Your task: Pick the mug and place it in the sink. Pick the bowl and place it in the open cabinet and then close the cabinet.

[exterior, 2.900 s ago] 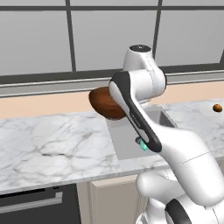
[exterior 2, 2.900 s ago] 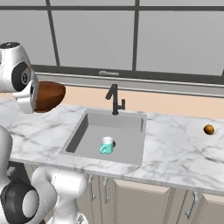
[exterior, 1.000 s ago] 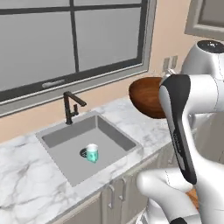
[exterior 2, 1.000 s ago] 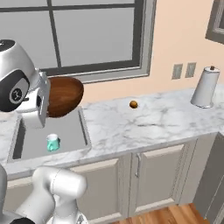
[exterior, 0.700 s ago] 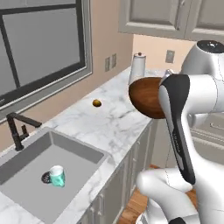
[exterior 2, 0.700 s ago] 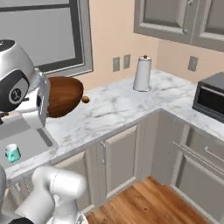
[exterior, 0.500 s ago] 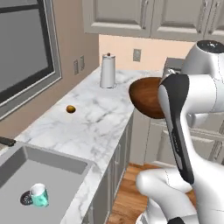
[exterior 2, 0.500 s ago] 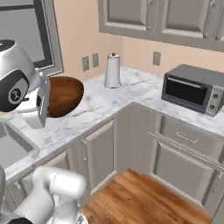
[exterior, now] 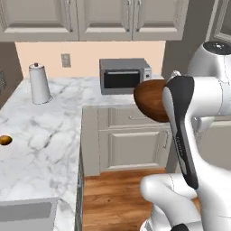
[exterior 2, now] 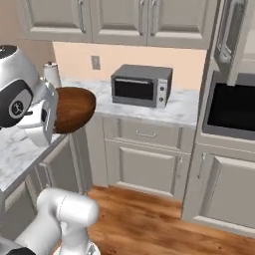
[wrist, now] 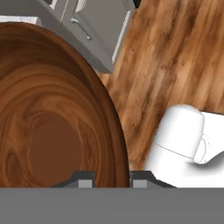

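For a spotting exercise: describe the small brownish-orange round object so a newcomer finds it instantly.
Start at the white marble counter running along the left. Its one tall item is a white paper-towel roll; nearer the camera, by the left edge, lies the small brown-orange ball, the only coloured thing there.

The bowl (wrist: 48,131) is dark, polished wood with swirling grain. The counter (exterior: 49,135) is veined white marble; the floor (exterior 2: 149,219) is glossy wooden planks.
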Robot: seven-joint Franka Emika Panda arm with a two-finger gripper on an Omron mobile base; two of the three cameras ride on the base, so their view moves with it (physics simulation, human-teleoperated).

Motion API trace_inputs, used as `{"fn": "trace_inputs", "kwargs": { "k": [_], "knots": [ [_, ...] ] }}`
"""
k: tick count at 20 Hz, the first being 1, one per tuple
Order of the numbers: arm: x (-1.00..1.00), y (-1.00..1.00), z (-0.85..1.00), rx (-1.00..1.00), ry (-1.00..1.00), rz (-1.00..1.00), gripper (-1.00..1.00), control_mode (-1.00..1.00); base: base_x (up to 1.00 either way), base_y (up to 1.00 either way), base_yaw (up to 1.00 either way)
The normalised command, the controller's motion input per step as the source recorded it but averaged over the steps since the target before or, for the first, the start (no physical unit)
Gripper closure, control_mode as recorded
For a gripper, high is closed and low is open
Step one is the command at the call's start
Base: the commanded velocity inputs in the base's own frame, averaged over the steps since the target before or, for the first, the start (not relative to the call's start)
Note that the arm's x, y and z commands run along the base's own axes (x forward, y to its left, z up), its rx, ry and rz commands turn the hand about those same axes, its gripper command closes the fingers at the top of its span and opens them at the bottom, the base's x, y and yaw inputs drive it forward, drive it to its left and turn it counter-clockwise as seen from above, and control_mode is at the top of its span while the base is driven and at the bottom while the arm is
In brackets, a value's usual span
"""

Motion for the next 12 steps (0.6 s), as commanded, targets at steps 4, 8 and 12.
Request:
{"fn": "trace_inputs", "kwargs": {
  "k": [4, 8, 12],
  "knots": [
    [0.00, 0.00, 0.00, 0.00, 0.00, 0.00, 1.00, 1.00, -0.34, -0.17, -0.60],
    [0.00, 0.00, 0.00, 0.00, 0.00, 0.00, 1.00, 1.00, -0.96, -0.54, -0.12],
    [0.00, 0.00, 0.00, 0.00, 0.00, 0.00, 1.00, 1.00, -0.89, -1.00, 0.00]
  ]
}}
